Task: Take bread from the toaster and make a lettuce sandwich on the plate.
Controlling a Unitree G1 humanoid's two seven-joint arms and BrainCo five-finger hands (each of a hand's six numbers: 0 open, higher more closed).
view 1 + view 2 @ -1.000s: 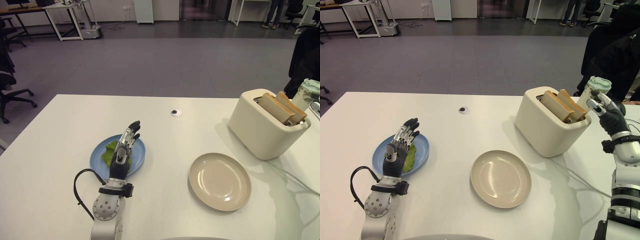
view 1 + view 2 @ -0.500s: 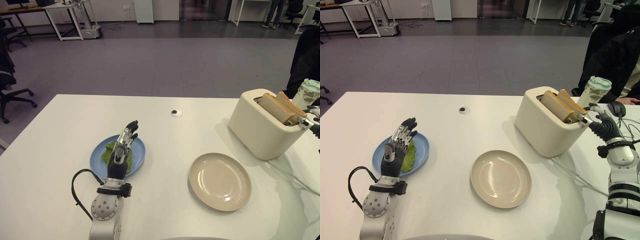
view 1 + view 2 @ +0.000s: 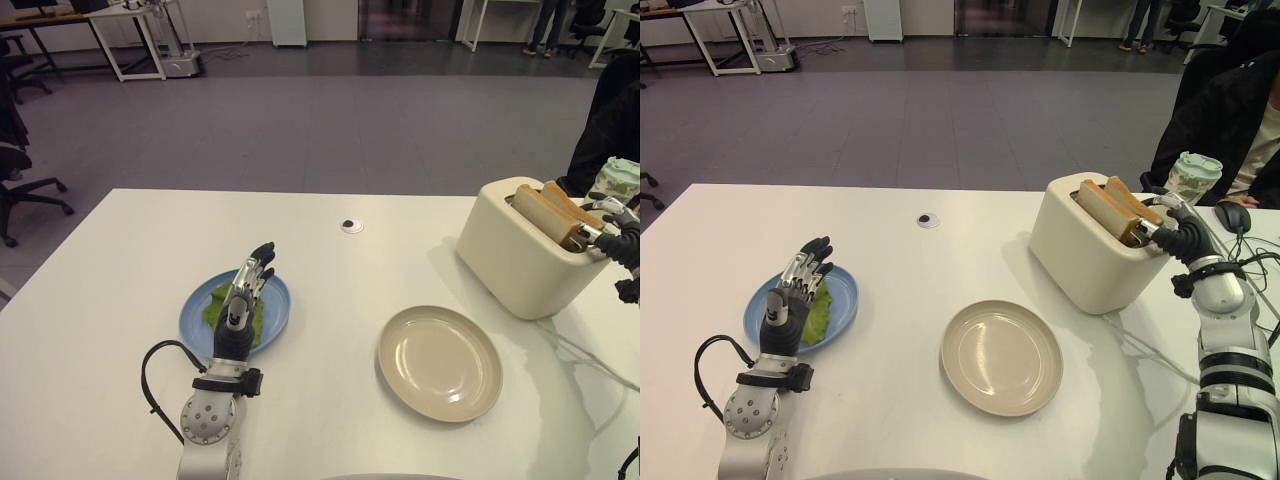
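I am looking down on a white table (image 3: pixel 940 275) from the robot's head camera. On the robot's left, a blue plate (image 3: pixel 844 288) is sitting on the table with a leaf of green lettuce (image 3: pixel 820 316) lying on it. The left hand (image 3: pixel 792 300) is hovering over that plate, its fingers stretched out straight and spread a little, holding nothing, and it is covering part of the lettuce.

Near the middle of the table, a round beige plate (image 3: pixel 1002 358) is lying with nothing on it, well apart from the blue one.

On the robot's right, a cream toaster (image 3: pixel 1085 255) is standing behind and to the right of the beige plate. Two slices of bread (image 3: pixel 1110 208) are sticking up out of its top slots, leaning side by side. The right hand (image 3: pixel 1178 234) is reaching in from the right edge and is meeting the near end of the slices (I cannot tell whether it is closed on the bread or just touching it).

A pale green lidded cup (image 3: pixel 1192 178) is standing just behind the right hand. A white cable (image 3: pixel 1152 353) is trailing across the table from the toaster towards the right. A small white disc with a black spot is lying on the tabletop near the far edge.
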